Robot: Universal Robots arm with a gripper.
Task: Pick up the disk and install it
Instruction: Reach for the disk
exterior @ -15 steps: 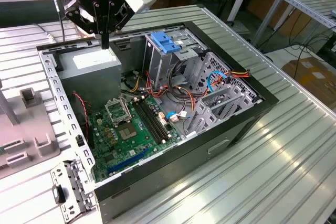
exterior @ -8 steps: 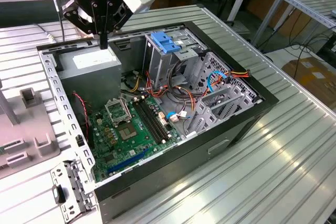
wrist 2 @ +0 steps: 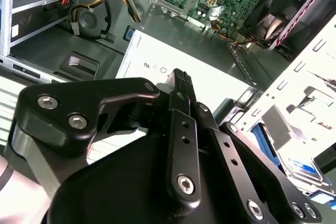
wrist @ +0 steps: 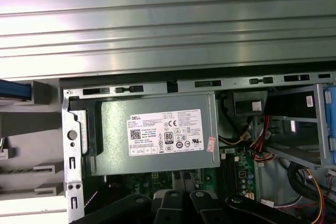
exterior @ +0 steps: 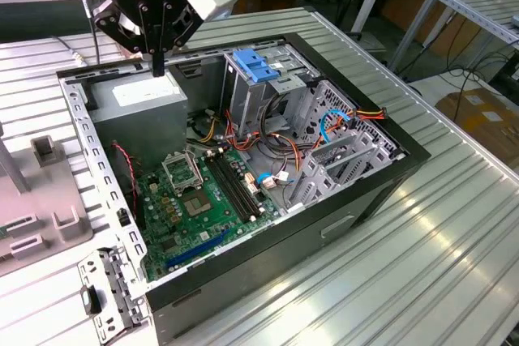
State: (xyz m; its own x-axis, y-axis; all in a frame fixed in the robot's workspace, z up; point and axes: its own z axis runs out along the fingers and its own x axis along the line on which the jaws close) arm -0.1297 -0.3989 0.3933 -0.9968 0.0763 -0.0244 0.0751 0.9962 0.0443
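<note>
My gripper (exterior: 158,66) hangs over the back corner of an open computer case (exterior: 357,200), on the exterior view's left. It is just above the grey power supply box (exterior: 142,111) with the white label (wrist: 165,135). Its two black fingers (wrist 2: 181,85) are pressed together with nothing between them. A bright blue strip (wrist: 16,88), which looks like the disk's rail, lies outside the case by the grey fixture. More blue pieces (wrist 2: 307,169) show past the case's perforated wall. The disk's black body is hidden.
Inside the case are a green motherboard (exterior: 195,200), a metal drive cage with a pale-blue ribbed clip (exterior: 255,65) on top, and loose coloured cables (exterior: 340,123). A grey slotted fixture (exterior: 45,200) stands on the ribbed metal table (exterior: 454,224) on the exterior view's left.
</note>
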